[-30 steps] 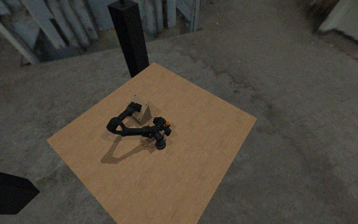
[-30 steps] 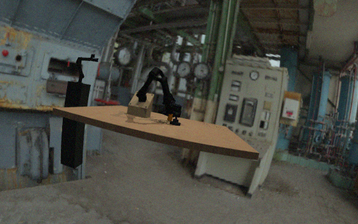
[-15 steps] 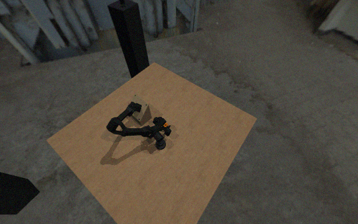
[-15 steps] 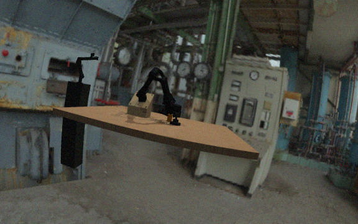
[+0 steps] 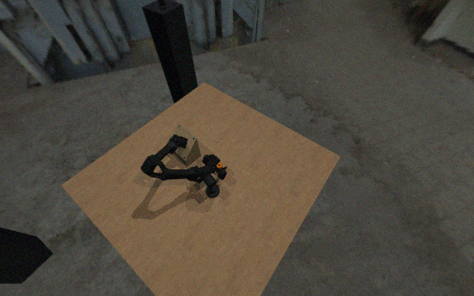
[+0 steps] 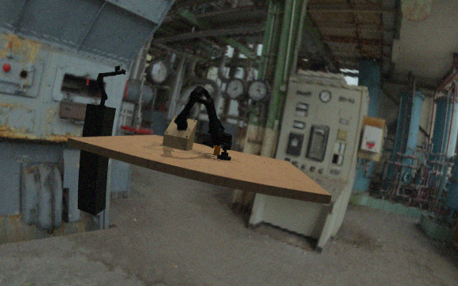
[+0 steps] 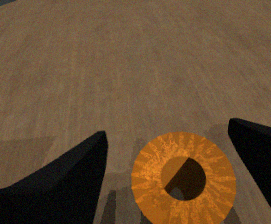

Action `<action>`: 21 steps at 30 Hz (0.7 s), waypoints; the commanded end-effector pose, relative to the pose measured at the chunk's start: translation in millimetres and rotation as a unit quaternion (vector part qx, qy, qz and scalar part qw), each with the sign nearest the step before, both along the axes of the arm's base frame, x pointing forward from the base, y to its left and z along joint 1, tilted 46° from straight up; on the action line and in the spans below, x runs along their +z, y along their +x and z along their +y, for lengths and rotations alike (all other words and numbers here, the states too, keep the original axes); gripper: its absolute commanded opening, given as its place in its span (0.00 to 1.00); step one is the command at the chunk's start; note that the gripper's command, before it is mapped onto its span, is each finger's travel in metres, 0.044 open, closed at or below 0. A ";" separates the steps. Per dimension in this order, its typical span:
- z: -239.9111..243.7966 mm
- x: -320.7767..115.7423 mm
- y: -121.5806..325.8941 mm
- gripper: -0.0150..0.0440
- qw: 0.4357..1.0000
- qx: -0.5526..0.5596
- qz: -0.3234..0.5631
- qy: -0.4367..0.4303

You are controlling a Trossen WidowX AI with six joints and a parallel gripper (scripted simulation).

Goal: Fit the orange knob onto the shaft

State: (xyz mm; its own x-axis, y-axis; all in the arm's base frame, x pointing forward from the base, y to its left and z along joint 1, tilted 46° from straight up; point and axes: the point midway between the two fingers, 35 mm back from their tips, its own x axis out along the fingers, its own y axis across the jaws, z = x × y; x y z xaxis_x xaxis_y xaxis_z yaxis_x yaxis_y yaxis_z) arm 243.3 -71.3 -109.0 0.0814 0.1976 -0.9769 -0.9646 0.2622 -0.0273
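The orange knob is upright, apparently standing on the table. In the wrist view its top faces the camera, and the hole's straight edge runs diagonally from upper right to lower left. My gripper is open around the knob, one finger on each side, with gaps between fingers and knob. The round dark pedestal stands apart from the knob, nearer the bottom of the top view. It is outside the wrist view. The shaft shows only as a small dark stub in the exterior view.
The arm reaches over the wooden table from its pale angled base block. Part of the arm passes close to the pedestal in the top view. A black pillar stands beyond the table edge.
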 end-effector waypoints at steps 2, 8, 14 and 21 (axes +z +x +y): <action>0.4 0.0 0.3 1.00 1.000 0.000 -0.001 0.001; 7.3 7.5 3.6 1.00 1.000 0.000 -0.001 0.001; 56.5 55.9 14.4 1.00 1.000 0.000 -0.002 0.001; 60.0 46.9 5.2 1.00 0.986 -0.023 0.107 -0.127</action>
State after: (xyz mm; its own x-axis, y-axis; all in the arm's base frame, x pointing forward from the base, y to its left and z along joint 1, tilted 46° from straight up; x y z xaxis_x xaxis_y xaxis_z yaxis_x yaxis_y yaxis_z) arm 251.5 -16.7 -59.1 -0.0250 0.0886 -0.9958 -0.9529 0.2991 0.0505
